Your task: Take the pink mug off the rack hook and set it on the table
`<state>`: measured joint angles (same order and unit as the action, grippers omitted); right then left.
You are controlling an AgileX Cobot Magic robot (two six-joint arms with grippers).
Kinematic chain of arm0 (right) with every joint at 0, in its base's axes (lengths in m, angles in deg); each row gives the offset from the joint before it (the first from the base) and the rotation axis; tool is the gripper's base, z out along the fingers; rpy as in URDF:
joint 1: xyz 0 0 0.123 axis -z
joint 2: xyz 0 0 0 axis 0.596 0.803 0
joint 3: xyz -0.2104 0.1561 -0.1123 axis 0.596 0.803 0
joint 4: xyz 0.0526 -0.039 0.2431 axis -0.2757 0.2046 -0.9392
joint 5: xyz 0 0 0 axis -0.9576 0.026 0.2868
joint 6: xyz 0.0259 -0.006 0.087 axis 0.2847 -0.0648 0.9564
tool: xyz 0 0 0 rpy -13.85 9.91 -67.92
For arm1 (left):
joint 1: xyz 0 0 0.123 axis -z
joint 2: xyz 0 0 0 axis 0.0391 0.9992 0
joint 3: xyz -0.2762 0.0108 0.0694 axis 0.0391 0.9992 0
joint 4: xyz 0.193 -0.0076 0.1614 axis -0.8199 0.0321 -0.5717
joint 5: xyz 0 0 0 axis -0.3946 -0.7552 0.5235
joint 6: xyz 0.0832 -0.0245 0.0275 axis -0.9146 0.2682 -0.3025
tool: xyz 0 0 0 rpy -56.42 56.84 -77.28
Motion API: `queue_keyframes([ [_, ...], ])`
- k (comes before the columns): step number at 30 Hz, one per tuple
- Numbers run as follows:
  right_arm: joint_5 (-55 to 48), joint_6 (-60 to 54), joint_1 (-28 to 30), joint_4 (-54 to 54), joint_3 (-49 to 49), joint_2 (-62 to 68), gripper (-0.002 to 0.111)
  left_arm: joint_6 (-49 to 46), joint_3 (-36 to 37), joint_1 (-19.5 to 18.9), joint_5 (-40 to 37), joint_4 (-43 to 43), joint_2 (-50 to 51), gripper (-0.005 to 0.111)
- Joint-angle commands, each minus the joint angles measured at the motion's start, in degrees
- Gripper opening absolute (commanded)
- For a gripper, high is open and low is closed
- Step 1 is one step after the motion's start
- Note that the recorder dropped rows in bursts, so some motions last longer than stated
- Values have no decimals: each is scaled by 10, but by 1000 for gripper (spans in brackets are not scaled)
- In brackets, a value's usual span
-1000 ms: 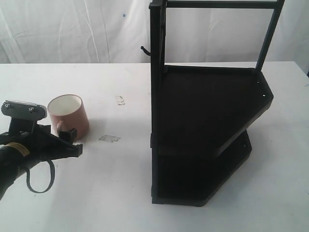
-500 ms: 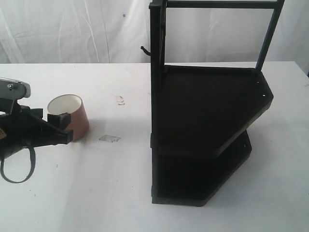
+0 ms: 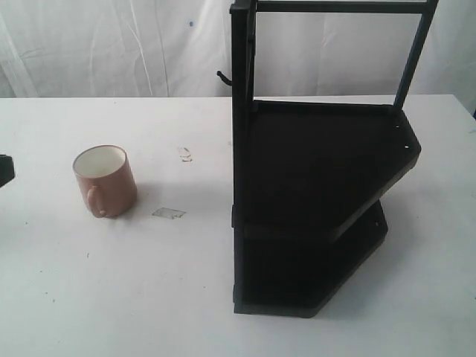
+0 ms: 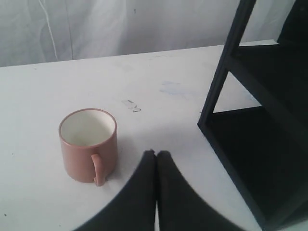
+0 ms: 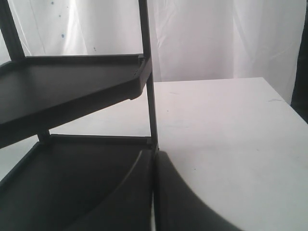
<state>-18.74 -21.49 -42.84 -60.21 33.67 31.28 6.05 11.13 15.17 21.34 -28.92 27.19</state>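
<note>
The pink mug (image 3: 105,181) stands upright on the white table (image 3: 149,282), left of the rack, its handle toward the camera; the left wrist view also shows the mug (image 4: 88,145). The rack hook (image 3: 222,76) juts bare from the black rack's front post. My left gripper (image 4: 156,154) is shut and empty, apart from the mug, off to its side. In the exterior view only a dark sliver of that arm (image 3: 4,170) shows at the left edge. My right gripper (image 5: 154,154) is shut, empty, away in front of the rack.
The tall black two-shelf rack (image 3: 320,186) fills the right half of the table. A piece of clear tape (image 3: 169,213) and a small scuff (image 3: 184,154) lie between mug and rack. White curtains hang behind the table.
My left gripper rose from beside the mug, shut, and drew back left, nearly out of the exterior view. The mug still stands level.
</note>
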Motion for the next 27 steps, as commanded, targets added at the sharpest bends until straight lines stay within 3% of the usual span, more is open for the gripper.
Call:
queue_keyframes([
  [1, 4, -1, 0, 2, 3, -3, 0, 2, 4, -1, -100, 1, -59, 0],
  [22, 4, -1, 0, 2, 3, -3, 0, 2, 4, -1, -109, -2, -83, 0],
  [27, 4, -1, 0, 2, 3, -3, 0, -1, 4, -1, -123, -71, -138, 0],
])
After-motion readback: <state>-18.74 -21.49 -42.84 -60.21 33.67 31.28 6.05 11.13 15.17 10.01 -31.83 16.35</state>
